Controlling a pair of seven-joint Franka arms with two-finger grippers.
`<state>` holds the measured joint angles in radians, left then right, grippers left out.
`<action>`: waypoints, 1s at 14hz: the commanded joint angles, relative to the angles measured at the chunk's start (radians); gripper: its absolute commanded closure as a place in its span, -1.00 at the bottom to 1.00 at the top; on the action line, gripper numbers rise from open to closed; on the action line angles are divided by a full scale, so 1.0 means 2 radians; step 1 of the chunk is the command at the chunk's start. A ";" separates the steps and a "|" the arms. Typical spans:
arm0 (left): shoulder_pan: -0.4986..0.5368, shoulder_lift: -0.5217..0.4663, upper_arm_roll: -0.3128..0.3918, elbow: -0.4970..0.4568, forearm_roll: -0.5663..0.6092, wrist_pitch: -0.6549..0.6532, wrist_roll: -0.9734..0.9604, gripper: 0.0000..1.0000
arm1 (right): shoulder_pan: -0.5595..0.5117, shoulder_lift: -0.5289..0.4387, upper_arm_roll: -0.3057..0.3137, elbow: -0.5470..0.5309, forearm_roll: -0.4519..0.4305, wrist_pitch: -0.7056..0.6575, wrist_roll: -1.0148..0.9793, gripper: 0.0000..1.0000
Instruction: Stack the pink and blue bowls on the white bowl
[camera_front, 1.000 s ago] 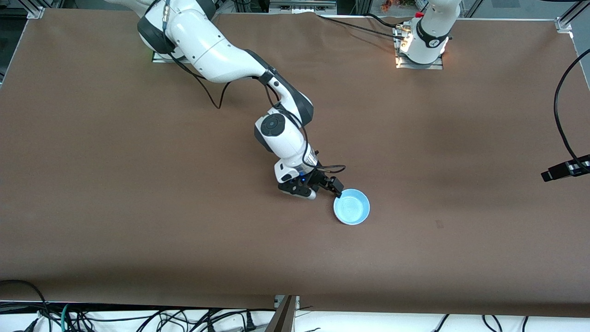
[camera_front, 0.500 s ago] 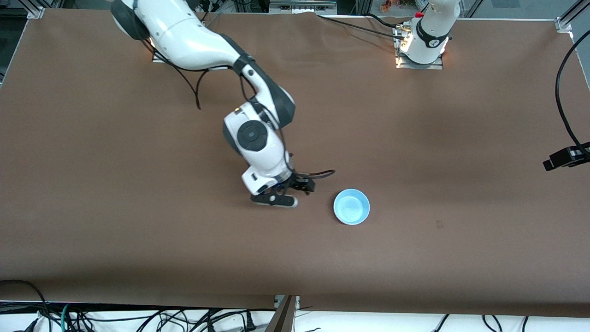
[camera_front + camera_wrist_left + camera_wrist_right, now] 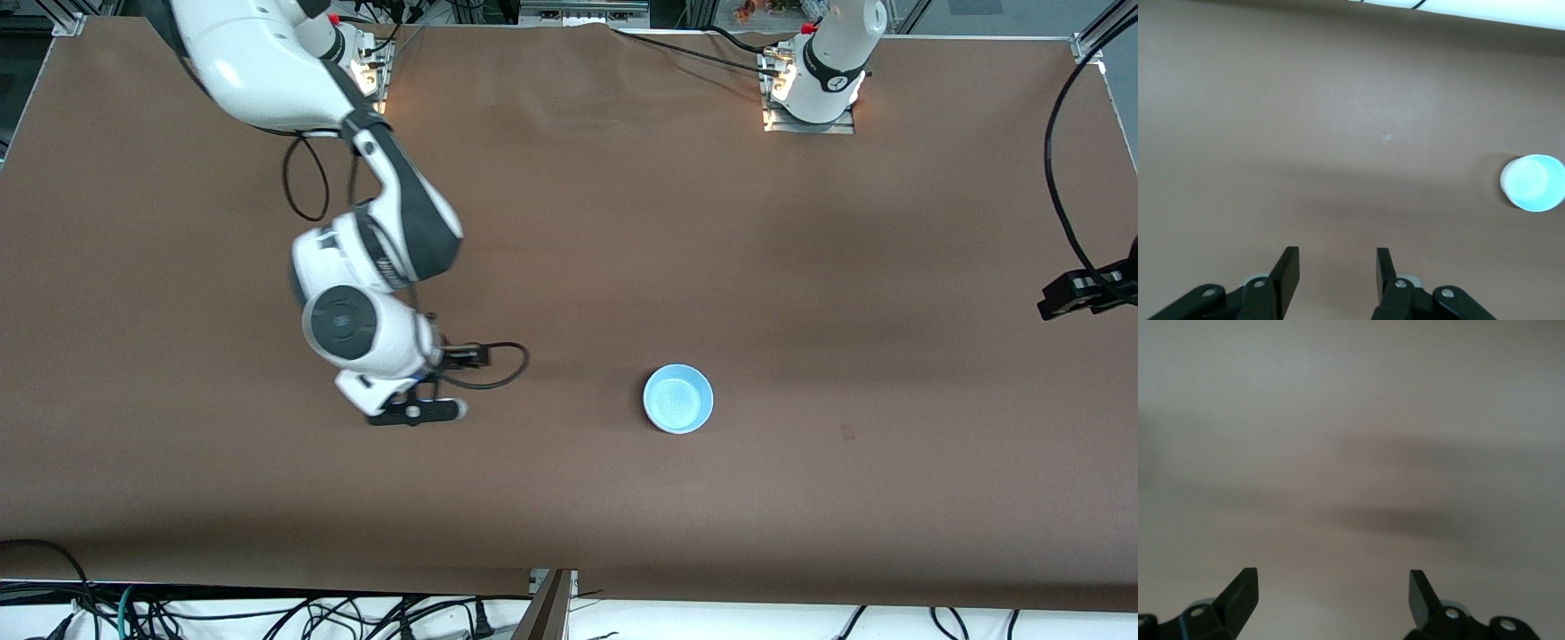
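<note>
The light blue bowl (image 3: 677, 398) stands upright on the brown table, near the middle. It also shows in the left wrist view (image 3: 1533, 183). The pink bowl and the white bowl do not show; whatever lies under the blue bowl is hidden. My right gripper (image 3: 1331, 577) is open and empty over bare table. Its hand (image 3: 391, 382) hangs well away from the bowl, toward the right arm's end. My left gripper (image 3: 1337, 253) is open and empty. It waits high over the left arm's end of the table (image 3: 1085, 293).
The brown table cover (image 3: 569, 498) stretches bare around the bowl. The arm bases (image 3: 813, 84) stand along the table's edge farthest from the front camera. Cables (image 3: 267, 613) lie below the nearest edge. A black cable (image 3: 1062, 204) hangs by the left hand.
My right gripper was at the blue bowl's rim; it has swung away toward the right arm's end. The bowl has stayed in place.
</note>
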<state>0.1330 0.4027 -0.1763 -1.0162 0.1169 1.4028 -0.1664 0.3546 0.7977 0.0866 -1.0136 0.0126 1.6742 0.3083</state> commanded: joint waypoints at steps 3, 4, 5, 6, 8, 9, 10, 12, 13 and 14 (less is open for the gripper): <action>-0.063 -0.101 0.089 -0.173 -0.044 0.099 0.030 -0.10 | -0.021 -0.073 -0.033 -0.015 -0.029 -0.109 -0.102 -1.00; -0.071 -0.121 0.090 -0.211 -0.043 0.127 0.030 -0.10 | -0.031 -0.085 -0.042 -0.015 -0.026 -0.128 -0.129 -1.00; -0.077 -0.143 0.097 -0.253 -0.044 0.156 0.030 -0.11 | -0.042 -0.101 -0.043 -0.015 -0.029 -0.147 -0.147 -1.00; -0.090 -0.161 0.109 -0.285 -0.045 0.174 0.031 -0.11 | -0.051 -0.116 -0.043 -0.017 -0.030 -0.160 -0.151 -1.00; -0.107 -0.184 0.130 -0.324 -0.058 0.192 0.033 -0.12 | -0.075 -0.168 -0.042 -0.053 -0.027 -0.158 -0.150 -1.00; -0.106 -0.194 0.130 -0.342 -0.062 0.205 0.033 -0.12 | -0.087 -0.195 -0.042 -0.081 -0.028 -0.156 -0.150 -1.00; -0.107 -0.209 0.130 -0.372 -0.063 0.223 0.036 -0.13 | -0.098 -0.221 -0.042 -0.103 -0.027 -0.152 -0.153 -1.00; -0.106 -0.239 0.130 -0.433 -0.069 0.268 0.036 -0.15 | -0.118 -0.275 -0.042 -0.132 -0.029 -0.151 -0.150 -1.00; -0.103 -0.240 0.130 -0.441 -0.075 0.274 0.037 -0.16 | -0.123 -0.297 -0.042 -0.150 -0.031 -0.151 -0.149 -1.00; -0.101 -0.241 0.130 -0.442 -0.077 0.274 0.037 -0.22 | -0.126 -0.317 -0.042 -0.167 -0.035 -0.151 -0.150 -1.00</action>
<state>-0.0640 -0.0206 0.0675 -1.8179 -0.0041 1.9086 -0.1258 0.1192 0.2966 -0.0092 -1.2003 -0.0377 1.3500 0.0166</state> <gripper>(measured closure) 0.414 0.000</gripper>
